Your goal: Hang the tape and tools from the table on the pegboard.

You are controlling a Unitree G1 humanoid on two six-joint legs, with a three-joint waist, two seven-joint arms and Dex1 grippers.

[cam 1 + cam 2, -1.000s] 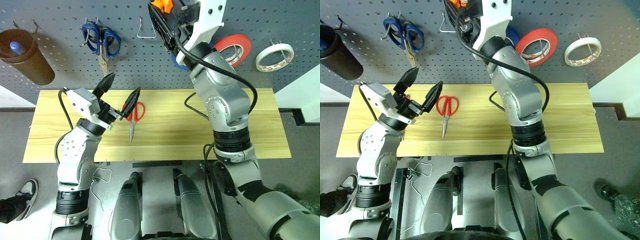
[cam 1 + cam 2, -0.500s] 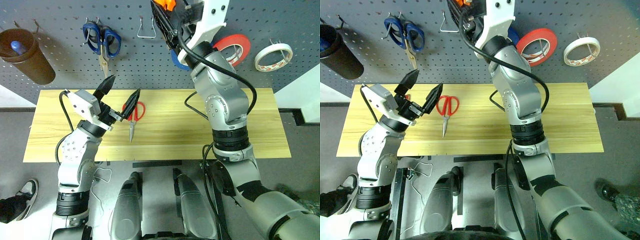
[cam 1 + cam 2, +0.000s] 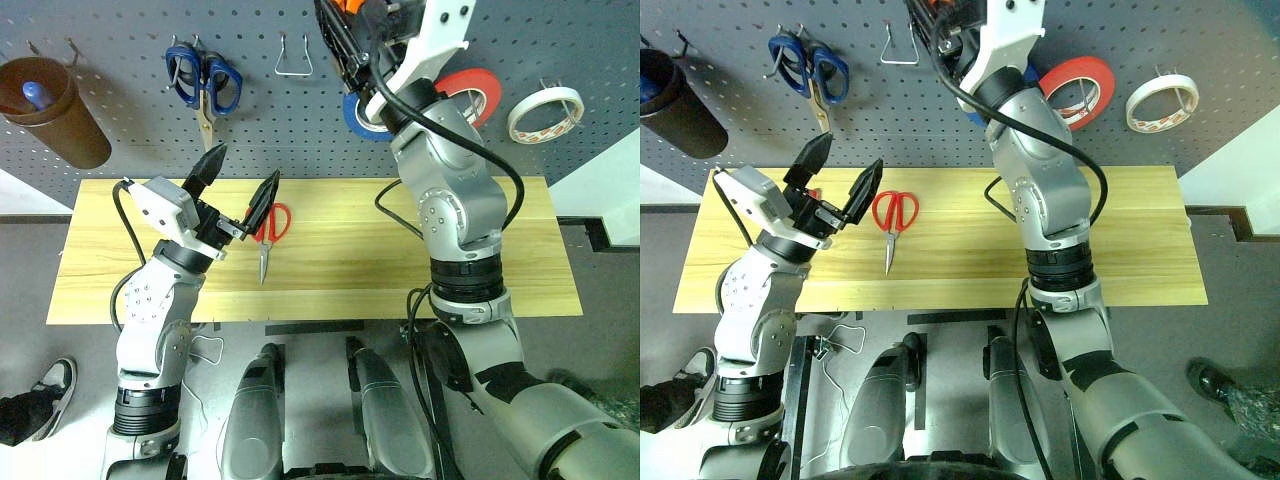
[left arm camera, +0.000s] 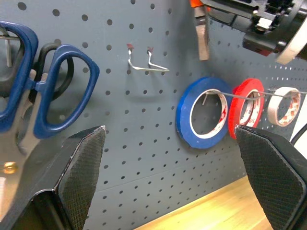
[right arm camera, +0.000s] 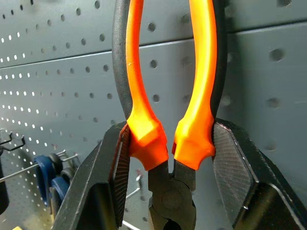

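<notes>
1. The large dark grey perforated pegboard (image 3: 120,110) rises behind the far edge of the long light-wood table (image 3: 520,250). It already carries blue-handled scissors (image 3: 203,82), a brown cup (image 3: 50,110), a blue tape roll (image 3: 362,112), a red tape roll (image 3: 470,95) and the thin white-cream tape roll (image 3: 546,112), which hangs nearest the board's right edge. A bare wire hook (image 4: 144,60) sits between the blue scissors and the blue roll.

2. The right gripper (image 5: 168,153) is raised against the board's upper edge, its black fingers clamped on the orange-and-black pliers (image 5: 165,96) just above the pivot, handles pointing away from the wrist. The pliers look like the heaviest and stiffest of the tools; their rubbery sleeves should resist slipping. The grip near the joint likely leaves the gap between the handles free for a hook.

3. The left gripper (image 3: 240,185) hovers over the table's far edge, left of centre, fingers spread wide and holding nothing.

4. The red-handled scissors (image 3: 268,232) lie flat near the middle of the table's far edge, just beside the left gripper, blades pointing to the near edge. They appear light, rigid and thin; taking them across the shank just below the loops would probably be surest, leaving the loops free.
</notes>
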